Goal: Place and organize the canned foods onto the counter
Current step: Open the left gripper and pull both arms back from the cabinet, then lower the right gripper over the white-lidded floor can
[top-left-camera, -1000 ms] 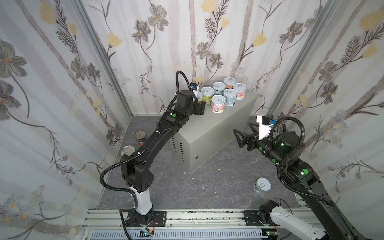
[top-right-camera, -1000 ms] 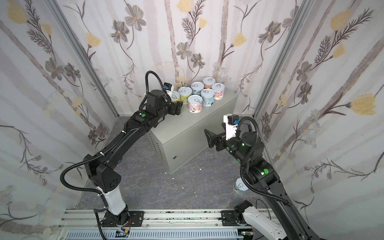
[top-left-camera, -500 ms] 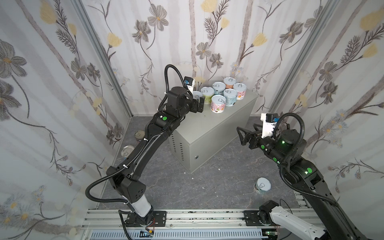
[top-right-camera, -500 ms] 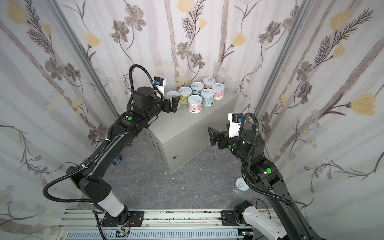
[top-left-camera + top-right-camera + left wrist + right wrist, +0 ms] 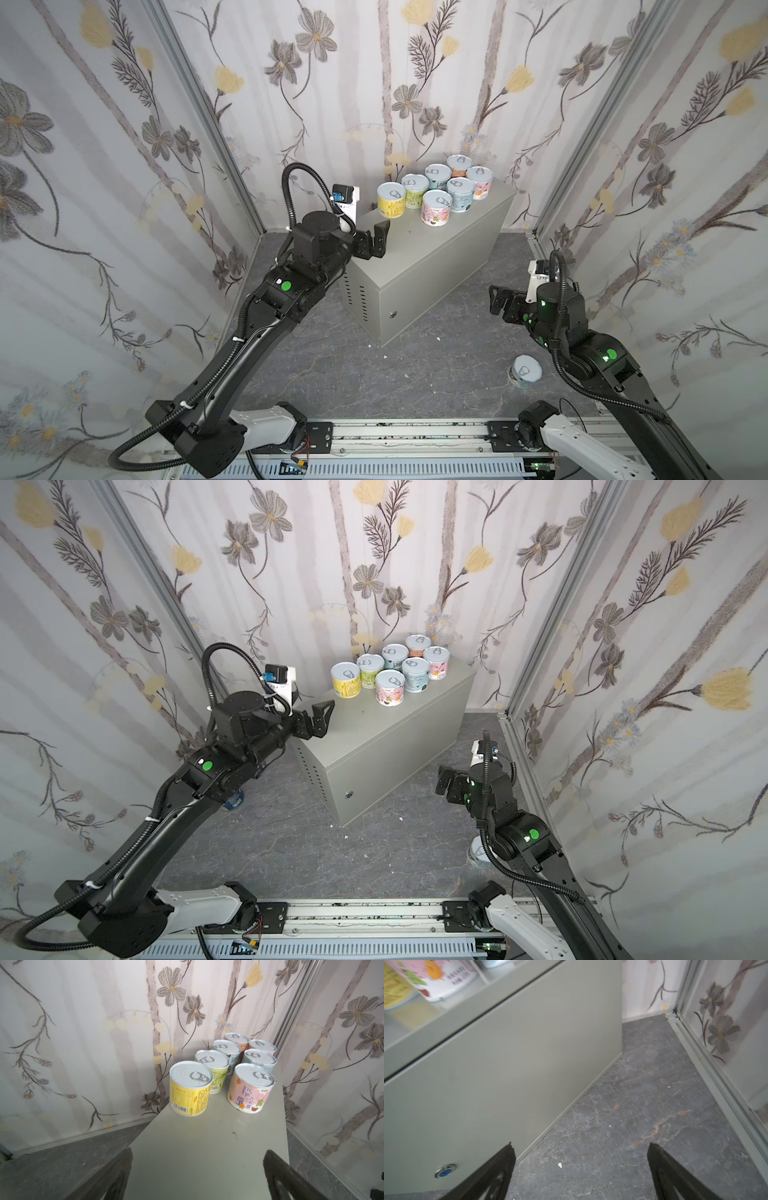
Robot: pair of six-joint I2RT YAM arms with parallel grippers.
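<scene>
The left gripper (image 5: 378,241) is hanging spread wide and empty over the near end of the counter (image 5: 419,266), its arm stretching up from the left. Seven cans (image 5: 437,203) are standing clustered at the far end, well apart from it. The right gripper (image 5: 498,300), likewise released and empty, is hovering beside the counter's long side above the floor (image 5: 436,374), with one can (image 5: 526,370) sitting on the floor beside that arm.

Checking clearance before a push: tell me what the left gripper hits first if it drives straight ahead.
Probably the yellow can, nearest on the cabinet; the pink can stands beside it, and depth is hard to judge.
</scene>
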